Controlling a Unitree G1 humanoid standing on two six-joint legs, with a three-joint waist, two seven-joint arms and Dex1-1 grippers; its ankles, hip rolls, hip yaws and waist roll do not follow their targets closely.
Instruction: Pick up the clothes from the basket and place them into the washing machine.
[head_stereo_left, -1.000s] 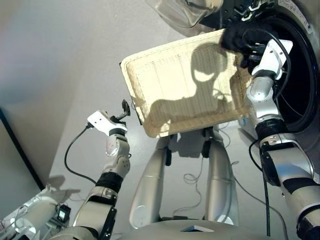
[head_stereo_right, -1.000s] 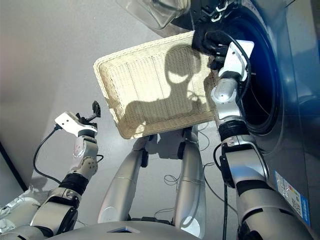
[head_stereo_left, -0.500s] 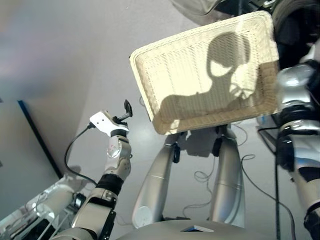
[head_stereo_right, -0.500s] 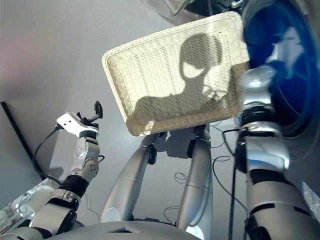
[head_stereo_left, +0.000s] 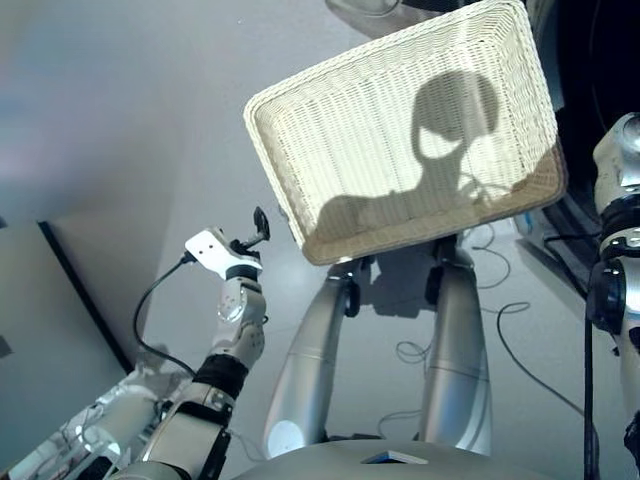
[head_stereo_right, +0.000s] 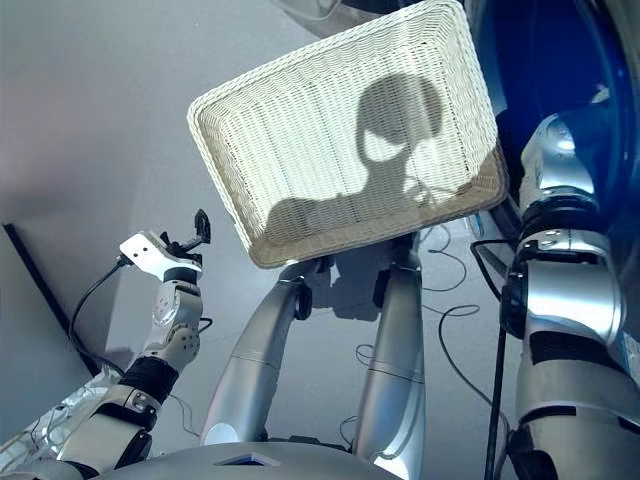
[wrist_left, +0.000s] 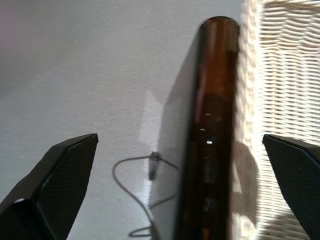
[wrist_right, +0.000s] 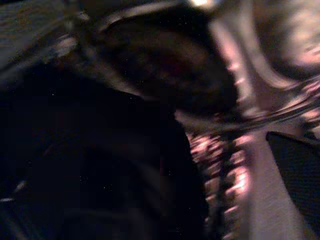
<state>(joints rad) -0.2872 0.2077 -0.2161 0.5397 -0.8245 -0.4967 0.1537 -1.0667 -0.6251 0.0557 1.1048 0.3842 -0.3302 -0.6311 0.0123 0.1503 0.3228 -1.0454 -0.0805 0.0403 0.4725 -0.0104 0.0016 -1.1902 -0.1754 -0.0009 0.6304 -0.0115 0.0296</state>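
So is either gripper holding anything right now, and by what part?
The left gripper is open and holds nothing. The right wrist view shows dark cloth close up, but whether the right gripper grips it cannot be told.

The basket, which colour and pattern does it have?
The basket is cream-white woven wicker, seen best in the left eye view.

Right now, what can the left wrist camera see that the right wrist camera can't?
Only the left wrist view shows the left gripper open over grey floor, a brown bar, a thin cable and the basket, whose weave is bare. Only the right wrist view shows a dark, blurred round opening with shiny metal beside it, probably the washing machine; a dark mass fills the foreground. They share little: each shows a black finger at its edge.
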